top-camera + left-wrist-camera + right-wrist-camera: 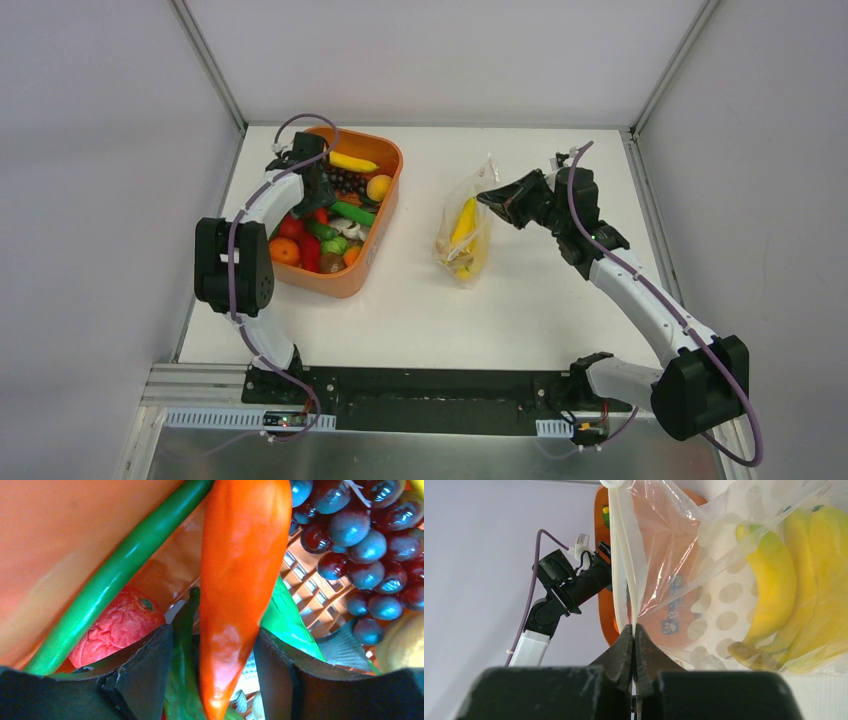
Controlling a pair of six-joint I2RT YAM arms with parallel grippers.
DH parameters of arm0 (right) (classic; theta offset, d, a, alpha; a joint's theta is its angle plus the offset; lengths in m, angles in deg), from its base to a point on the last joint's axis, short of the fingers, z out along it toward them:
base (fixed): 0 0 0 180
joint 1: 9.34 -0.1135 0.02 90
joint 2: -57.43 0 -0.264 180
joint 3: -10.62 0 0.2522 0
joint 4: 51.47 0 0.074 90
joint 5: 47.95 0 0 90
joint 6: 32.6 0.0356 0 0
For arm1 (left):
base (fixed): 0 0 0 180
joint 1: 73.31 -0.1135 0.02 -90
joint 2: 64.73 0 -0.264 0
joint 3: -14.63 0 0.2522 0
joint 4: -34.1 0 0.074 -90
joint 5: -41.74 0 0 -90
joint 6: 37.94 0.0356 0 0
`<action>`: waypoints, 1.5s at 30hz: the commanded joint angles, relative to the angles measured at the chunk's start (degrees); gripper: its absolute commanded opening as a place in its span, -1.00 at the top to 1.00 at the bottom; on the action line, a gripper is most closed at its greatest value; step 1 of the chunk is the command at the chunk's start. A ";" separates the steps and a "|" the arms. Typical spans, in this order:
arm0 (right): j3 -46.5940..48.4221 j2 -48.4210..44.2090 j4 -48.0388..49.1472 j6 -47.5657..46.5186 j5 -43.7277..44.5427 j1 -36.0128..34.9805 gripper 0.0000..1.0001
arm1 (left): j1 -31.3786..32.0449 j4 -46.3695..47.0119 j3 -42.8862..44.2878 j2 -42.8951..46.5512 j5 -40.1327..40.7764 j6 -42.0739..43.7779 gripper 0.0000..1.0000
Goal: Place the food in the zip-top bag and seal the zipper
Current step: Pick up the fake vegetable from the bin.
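meanwhile right claw (633,630) pinches the zip-top bag (719,555); left claw (212,635) straddles an orange pepper (242,570), grip unclear.

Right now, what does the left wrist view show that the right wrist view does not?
Only left wrist: a long orange vegetable between the left fingers, dark grapes, a green bean. Only right wrist: right fingers pinching the edge of the zip-top bag, bananas inside it, the left arm beyond. Both: the orange tub.
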 commanded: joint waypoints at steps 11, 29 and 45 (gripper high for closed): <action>1.46 0.31 0.02 -0.63 -1.36 0.21 1.00 | 0.07 0.95 -1.39 10.64 -3.70 2.42 0.61; 0.58 0.50 1.04 -0.95 -1.48 0.18 1.00 | 1.19 3.01 1.33 18.02 -38.59 3.64 0.91; 2.74 0.93 -0.59 -7.78 0.69 -1.82 1.00 | 16.05 -15.26 8.08 25.93 -50.83 17.56 0.95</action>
